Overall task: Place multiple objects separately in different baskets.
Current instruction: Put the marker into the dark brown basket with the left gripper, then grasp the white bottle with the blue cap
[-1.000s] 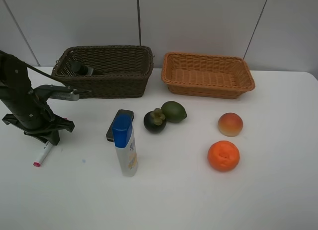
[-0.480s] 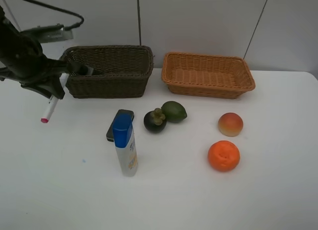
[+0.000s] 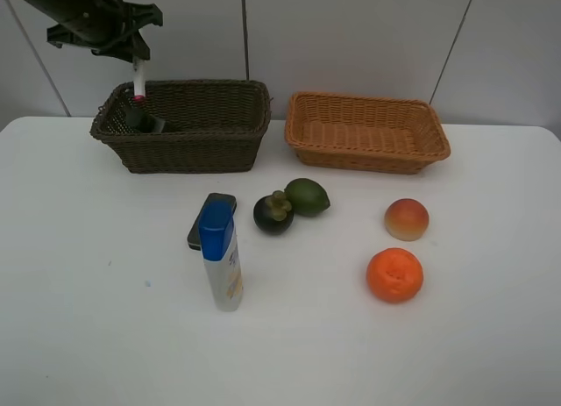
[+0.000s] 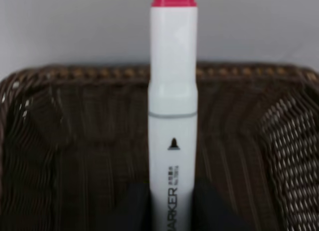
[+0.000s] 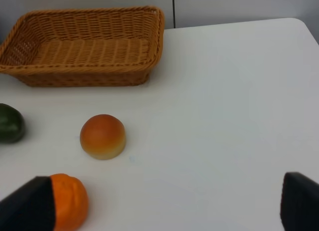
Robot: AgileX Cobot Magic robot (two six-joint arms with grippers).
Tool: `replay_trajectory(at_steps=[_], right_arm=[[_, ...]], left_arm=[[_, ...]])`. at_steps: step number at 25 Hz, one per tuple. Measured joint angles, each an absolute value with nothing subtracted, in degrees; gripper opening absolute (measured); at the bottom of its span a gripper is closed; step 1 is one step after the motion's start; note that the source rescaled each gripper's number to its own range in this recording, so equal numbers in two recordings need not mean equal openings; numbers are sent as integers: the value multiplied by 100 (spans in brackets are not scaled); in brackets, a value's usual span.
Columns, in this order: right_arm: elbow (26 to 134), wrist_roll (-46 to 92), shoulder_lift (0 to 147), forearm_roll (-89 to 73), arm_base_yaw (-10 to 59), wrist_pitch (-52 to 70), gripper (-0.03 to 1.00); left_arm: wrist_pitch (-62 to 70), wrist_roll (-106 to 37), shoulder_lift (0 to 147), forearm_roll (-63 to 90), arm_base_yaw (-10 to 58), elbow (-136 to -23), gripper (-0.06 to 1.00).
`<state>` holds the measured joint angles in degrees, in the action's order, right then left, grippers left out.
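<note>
The white table (image 3: 491,353) carried the lot, and the dark brown basket (image 3: 188,152) at its back edge was my fixed mark. The light orange-tan basket (image 3: 368,156) stood just beside it, to its right. Up over the brown basket's left end hung the left gripper (image 3: 136,48), clenched tight on the white pink-tipped marker (image 3: 138,77). The right gripper (image 5: 159,211) was far off to the basket's right, high above the table, jaws spread wide and grasping nothing.

In front of the brown basket the white blue-capped bottle (image 3: 221,261) stood upright, with the dark flat case (image 3: 213,201) lying flat between bottle and basket. The dark green pump bottle (image 3: 140,119) lay inside the basket's left end.

The orange (image 3: 394,274) sat farthest out, front-right. The peach (image 3: 407,219) was a little nearer. The green citrus (image 3: 308,196) and dark purple mangosteen (image 3: 273,213) touched, just off the basket's right front corner. And that marker pointed straight down, pink tip lowest!
</note>
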<state>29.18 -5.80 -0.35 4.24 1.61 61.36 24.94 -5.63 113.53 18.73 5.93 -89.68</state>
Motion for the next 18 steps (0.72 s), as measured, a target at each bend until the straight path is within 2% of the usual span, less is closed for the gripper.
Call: replay_trajectory(at_steps=[2,4,5,8,9,12,18], right_arm=[[2918,-580,-35,424,161,6136,100],[2918,-580,-35,424,161,6136,100],[2918,-580,-35,424,161,6136,100],[2918,-580,-35,424,161,6136,100],[2918,-580,-35,424,161,6136,100],[2918,-580,-35,424,161,6136,100],[2918,-580,-35,424,161,6136,100]], left_arm=[[2405,-571,11698,1926,593,-9155,2],[2369,-583,11904,1952,593,-9268,10],[2359,-588,11989,1972,593,-9289,24],[2359,-597,12125,1995,593,-9303,79],[2366,-597,12142,1995,593,-9307,88],[2366,-597,12149,2064,593,-9314,98],[3360,-597,11717,2440,593,-9387,100]])
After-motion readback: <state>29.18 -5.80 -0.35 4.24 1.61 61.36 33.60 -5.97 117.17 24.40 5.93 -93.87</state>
